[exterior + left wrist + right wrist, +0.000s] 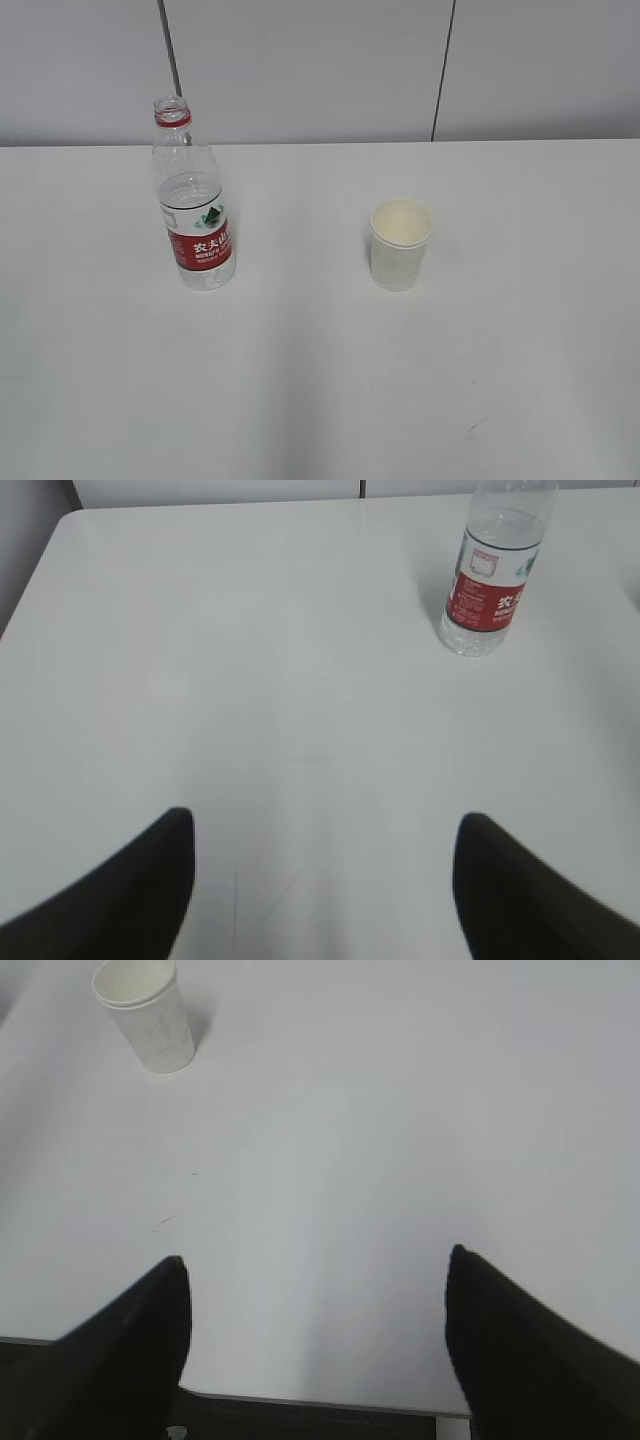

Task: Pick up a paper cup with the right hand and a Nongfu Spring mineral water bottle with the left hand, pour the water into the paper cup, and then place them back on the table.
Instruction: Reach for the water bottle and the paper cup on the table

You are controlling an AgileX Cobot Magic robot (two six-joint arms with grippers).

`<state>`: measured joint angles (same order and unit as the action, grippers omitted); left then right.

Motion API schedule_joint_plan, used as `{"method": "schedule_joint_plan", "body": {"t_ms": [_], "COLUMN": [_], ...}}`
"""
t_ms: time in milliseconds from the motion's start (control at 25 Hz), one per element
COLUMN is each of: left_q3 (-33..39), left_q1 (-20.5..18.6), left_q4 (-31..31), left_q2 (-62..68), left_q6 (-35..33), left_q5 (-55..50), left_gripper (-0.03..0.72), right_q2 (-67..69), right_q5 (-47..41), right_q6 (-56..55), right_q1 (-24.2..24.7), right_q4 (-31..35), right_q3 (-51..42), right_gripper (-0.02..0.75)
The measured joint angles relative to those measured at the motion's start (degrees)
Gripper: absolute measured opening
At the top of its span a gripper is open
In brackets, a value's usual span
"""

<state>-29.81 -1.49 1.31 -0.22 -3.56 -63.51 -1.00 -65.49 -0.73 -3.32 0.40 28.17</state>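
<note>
The Nongfu Spring bottle (195,215) stands upright and uncapped on the white table (320,380), left of centre, with water up to about its shoulder. It also shows in the left wrist view (492,580) at the top right. The paper cup (399,243) stands upright right of centre; it also shows in the right wrist view (147,1015) at the top left. My left gripper (322,825) is open and empty, well short of the bottle. My right gripper (315,1260) is open and empty over the table's near edge, far from the cup. Neither arm shows in the exterior view.
Small dark scuffs (475,428) mark the table near the front right. A grey panelled wall (320,60) rises behind the table's far edge. The table's front edge (320,1400) lies just under my right gripper.
</note>
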Motion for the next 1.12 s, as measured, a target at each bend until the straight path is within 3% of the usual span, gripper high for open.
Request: {"method": "schedule_joint_plan", "body": {"t_ms": [1120], "left_q3": [0.0], "left_q1": [0.0], "left_q4": [0.0], "left_q2": [0.0], "left_q6": [0.0], "left_q5": [0.0], "left_gripper": [0.496], "right_q2": [0.0], "right_q5": [0.0], "right_q6": [0.0], "right_q1": [0.0], "right_q4": [0.0], "right_q3": [0.0], "right_gripper": [0.587]}}
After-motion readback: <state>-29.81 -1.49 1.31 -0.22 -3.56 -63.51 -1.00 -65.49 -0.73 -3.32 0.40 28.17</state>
